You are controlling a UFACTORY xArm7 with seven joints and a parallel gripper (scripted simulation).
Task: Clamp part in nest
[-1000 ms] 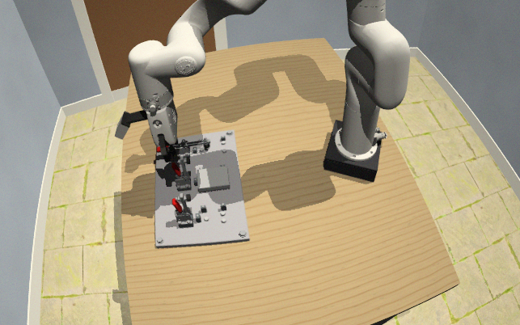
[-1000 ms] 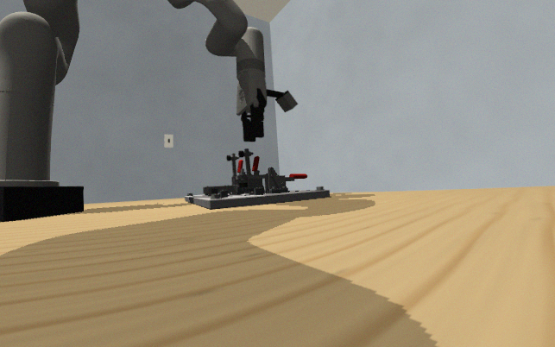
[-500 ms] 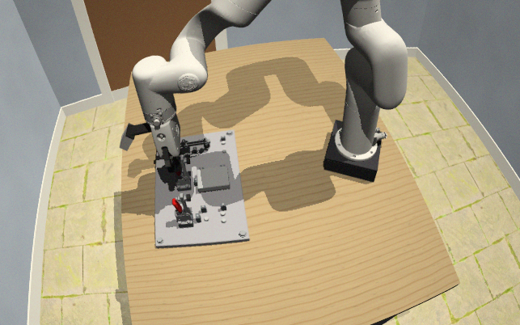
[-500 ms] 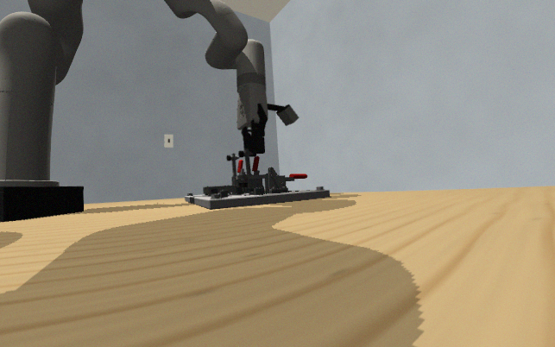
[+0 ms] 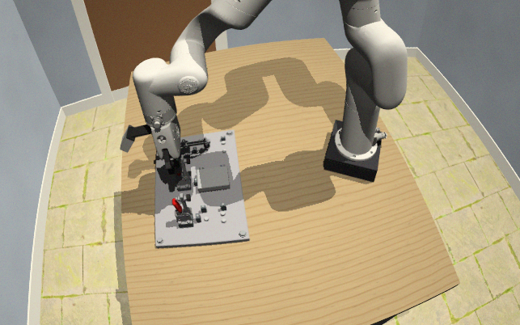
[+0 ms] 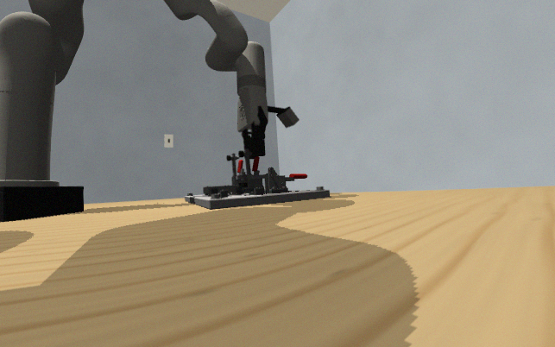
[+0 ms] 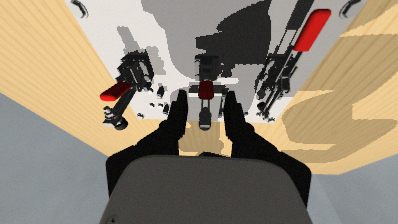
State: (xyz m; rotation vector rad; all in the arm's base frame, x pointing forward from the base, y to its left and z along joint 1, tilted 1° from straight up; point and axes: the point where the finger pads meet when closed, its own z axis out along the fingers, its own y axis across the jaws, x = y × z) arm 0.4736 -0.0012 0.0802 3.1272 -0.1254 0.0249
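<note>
- The pincer [image 7: 204, 111] hangs just above the middle clamp's red handle [image 7: 205, 90], fingers half apart and holding nothing; the handle sits in line with the gap between them.
- The part [image 5: 213, 177], a grey slab, lies flat in the middle nest of the plate [image 5: 230, 230], beside that clamp.
- In the top view it looks nearly square, so I cannot tell for sure which way its long side runs.
- Whether it touches its stop block cannot be told from here.
- It looks like a stiff, solid block, probably fairly heavy for its size and smooth-faced, not fragile.
- Best taken across its two opposite side faces near the middle, if it needs shifting.
- The near clamp [image 5: 177, 204] also has a red handle.
</note>
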